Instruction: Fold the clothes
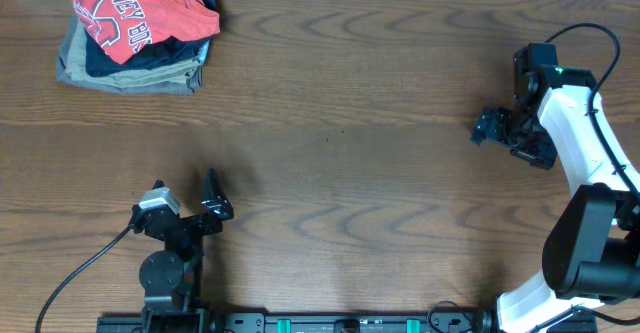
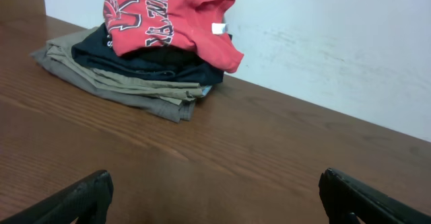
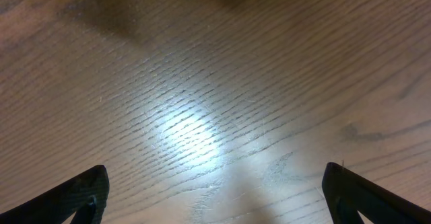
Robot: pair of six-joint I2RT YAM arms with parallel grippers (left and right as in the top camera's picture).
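Observation:
The coral-red T-shirt (image 1: 135, 11) with white lettering lies folded on top of a stack at the far left corner of the table. It also shows in the left wrist view (image 2: 168, 19), its small white neck label facing right. My left gripper (image 1: 212, 201) is open and empty near the front left, far from the stack; its fingertips (image 2: 215, 197) frame bare wood. My right gripper (image 1: 497, 133) is open and empty at the right side, its fingertips (image 3: 215, 194) above bare tabletop.
Under the T-shirt lie folded navy-black garments (image 2: 151, 62) and a folded khaki-grey garment (image 2: 114, 83). The stack sits near the white back wall (image 2: 323, 35). The wooden table (image 1: 340, 123) stretches between the two arms.

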